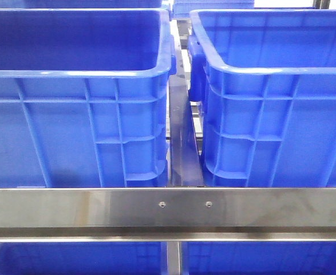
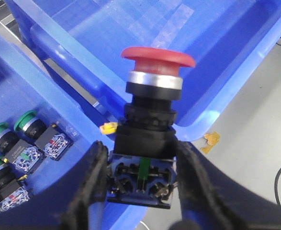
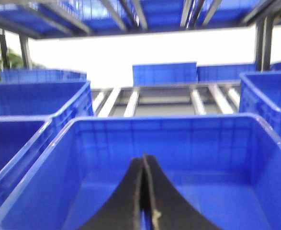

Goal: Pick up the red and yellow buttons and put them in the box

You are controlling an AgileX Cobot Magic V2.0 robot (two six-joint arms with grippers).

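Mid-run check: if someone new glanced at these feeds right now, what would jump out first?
The red mushroom-head button, held upright by its dark contact block in the left gripper above the rims of two blue crates, dominates the left wrist view. Beside it, green buttons lie in one crate. From the front, two big blue crates fill the frame behind a steel rail; the right gripper is shut and empty over another crate.

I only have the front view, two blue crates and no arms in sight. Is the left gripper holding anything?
Observer: Yes, the left gripper is shut on a red mushroom-head push button, gripped by its base block.
Operator: Where is it?
Observer: Above the rims of two blue crates.
Operator: Any other buttons?
Observer: Green push buttons lie in the nearer crate.
Operator: And the right gripper?
Observer: The right gripper is shut, empty, over an empty blue crate.
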